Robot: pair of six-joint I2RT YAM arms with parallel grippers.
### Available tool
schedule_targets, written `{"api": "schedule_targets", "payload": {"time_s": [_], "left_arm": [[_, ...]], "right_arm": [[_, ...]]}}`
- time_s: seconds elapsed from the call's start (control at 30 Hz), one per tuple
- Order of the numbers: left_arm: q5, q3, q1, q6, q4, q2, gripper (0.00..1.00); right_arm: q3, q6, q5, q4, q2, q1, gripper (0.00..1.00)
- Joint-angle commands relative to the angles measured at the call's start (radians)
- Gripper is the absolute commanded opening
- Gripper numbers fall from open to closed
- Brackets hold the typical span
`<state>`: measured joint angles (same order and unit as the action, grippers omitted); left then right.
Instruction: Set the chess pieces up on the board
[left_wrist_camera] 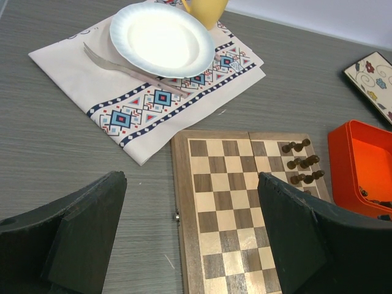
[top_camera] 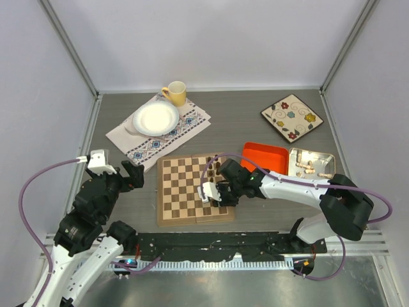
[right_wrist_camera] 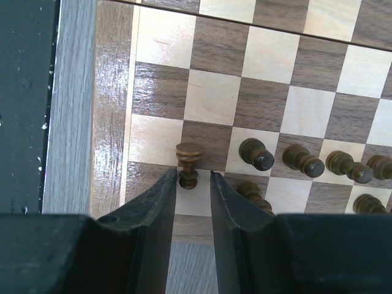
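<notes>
The board (top_camera: 185,192) lies at the table's middle, also in the left wrist view (left_wrist_camera: 226,208) and the right wrist view (right_wrist_camera: 275,79). Several dark chess pieces (top_camera: 214,167) stand on its right edge rows (left_wrist_camera: 300,162). My right gripper (top_camera: 217,190) is low over the board's near right corner. In the right wrist view its fingertips (right_wrist_camera: 193,174) stand slightly apart around a dark piece (right_wrist_camera: 188,160), with a gap on the right side. More dark pieces (right_wrist_camera: 256,153) line up to its right. My left gripper (top_camera: 131,171) is open and empty (left_wrist_camera: 190,177), high above the table to the left of the board.
An orange tray (top_camera: 265,157) and a metal tray (top_camera: 311,163) holding pale pieces sit right of the board. A floral square plate (top_camera: 292,117) is at the back right. A white plate (top_camera: 155,118), a fork, a yellow mug (top_camera: 175,93) and a patterned cloth (top_camera: 137,144) are at the back left.
</notes>
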<state>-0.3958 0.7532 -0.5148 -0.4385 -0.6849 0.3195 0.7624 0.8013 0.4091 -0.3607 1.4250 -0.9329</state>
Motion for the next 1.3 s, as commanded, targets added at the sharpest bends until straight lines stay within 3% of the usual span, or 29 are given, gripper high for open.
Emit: {"api": "schedule_targets", "payload": {"time_s": [0.0, 0.17, 0.47, 0.73, 1.03, 1.17, 1.27], "left_arm": [[0.002, 0.002, 0.006, -0.008, 0.035, -0.008, 0.93], [0.000, 0.000, 0.004, -0.006, 0.030, -0.013, 0.93], [-0.006, 0.003, 0.004, 0.007, 0.024, -0.025, 0.93], [-0.012, 0.005, 0.004, 0.035, 0.005, -0.046, 0.93], [-0.090, 0.038, 0.006, 0.106, -0.045, -0.073, 0.93], [-0.101, 0.034, 0.006, 0.133, -0.050, -0.079, 0.93], [-0.110, 0.025, 0.004, 0.138, -0.050, -0.086, 0.93]], "right_arm": [[0.009, 0.004, -0.003, 0.014, 0.017, -0.012, 0.32], [0.026, 0.007, 0.004, -0.021, 0.041, -0.015, 0.25], [0.104, 0.042, -0.022, -0.185, 0.046, -0.035, 0.01], [0.339, 0.105, -0.130, -0.551, 0.112, -0.099, 0.01], [0.623, -0.039, -0.441, -0.831, 0.353, -0.287, 0.01], [0.788, -0.080, -0.506, -0.928, 0.439, -0.323, 0.01], [0.779, -0.082, -0.593, -0.908, 0.471, -0.346, 0.01]]}}
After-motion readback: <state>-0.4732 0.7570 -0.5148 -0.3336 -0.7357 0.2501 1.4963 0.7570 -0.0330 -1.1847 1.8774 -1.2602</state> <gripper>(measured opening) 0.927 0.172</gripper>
